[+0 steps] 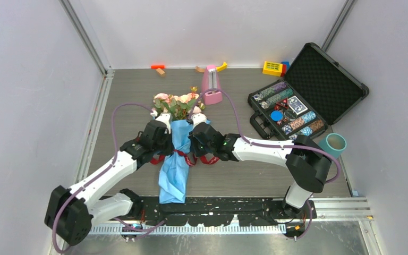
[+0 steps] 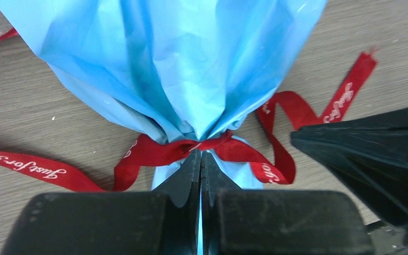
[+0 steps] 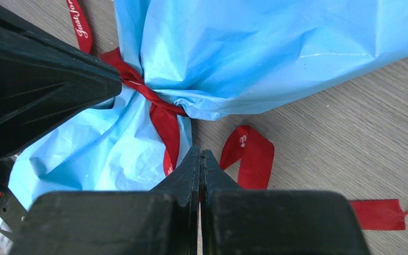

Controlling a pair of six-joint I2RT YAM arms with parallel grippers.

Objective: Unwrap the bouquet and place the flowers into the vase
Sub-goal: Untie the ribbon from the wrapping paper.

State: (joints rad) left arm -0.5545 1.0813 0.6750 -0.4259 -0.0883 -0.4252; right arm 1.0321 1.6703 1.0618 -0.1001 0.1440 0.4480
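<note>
- My left claw point(image 2: 201, 159) is clenched at the ribbon point(image 2: 149, 151) knot; my right claw point(image 3: 201, 156) is clenched beside it.
- The bouquet point(image 1: 172, 175) lies at frame centre, tied.
- Untying step: next I must pull 1 ribbon tail loose.
- The vase point(image 1: 333, 143) waits at the right edge.

Counted: one bouquet point(image 1: 176, 133), roses too bunched to number, with one red ribbon point(image 2: 154, 151) round its neck. Two grippers are at it, the left gripper point(image 2: 200, 155) and the right gripper point(image 3: 200, 152). Right of the bouquet: one teal vase point(image 1: 333, 144) and one open black case point(image 1: 324, 79), chips inside too many to tally. Beyond the bouquet: one pink metronome point(image 1: 211, 85) and seven small toy pieces, namely orange stick point(image 1: 158, 66), tan block point(image 1: 161, 71), tan piece point(image 1: 200, 69), yellow curve point(image 1: 221, 67), yellow block point(image 1: 272, 68), blue block point(image 1: 286, 66), red block.
</note>
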